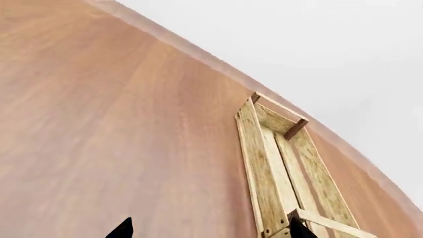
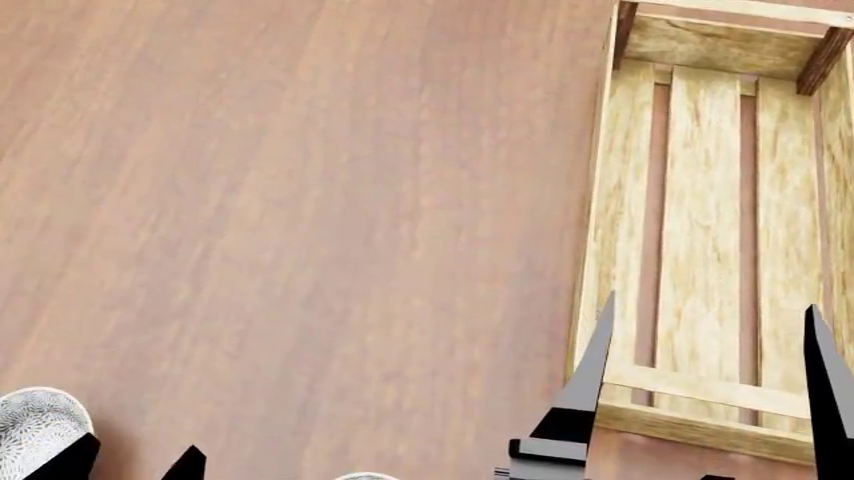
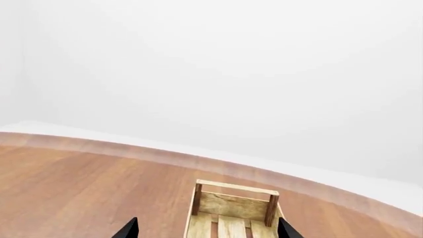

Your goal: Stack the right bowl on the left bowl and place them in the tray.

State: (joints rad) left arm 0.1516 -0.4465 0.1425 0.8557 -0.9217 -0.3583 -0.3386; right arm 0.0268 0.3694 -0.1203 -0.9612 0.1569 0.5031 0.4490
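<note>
In the head view we see the tray (image 2: 701, 215) at the right, the right gripper (image 2: 707, 345) spread wide over its near end, the left gripper (image 2: 131, 455) also apart beside a speckled bowl (image 2: 38, 425) at lower left on the table (image 2: 307, 200).

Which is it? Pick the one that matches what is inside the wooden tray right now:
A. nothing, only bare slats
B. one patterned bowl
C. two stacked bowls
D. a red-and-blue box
A: the head view shows the tray holding only its bare slatted bottom, while a patterned bowl sits on the table far to its left.
</note>
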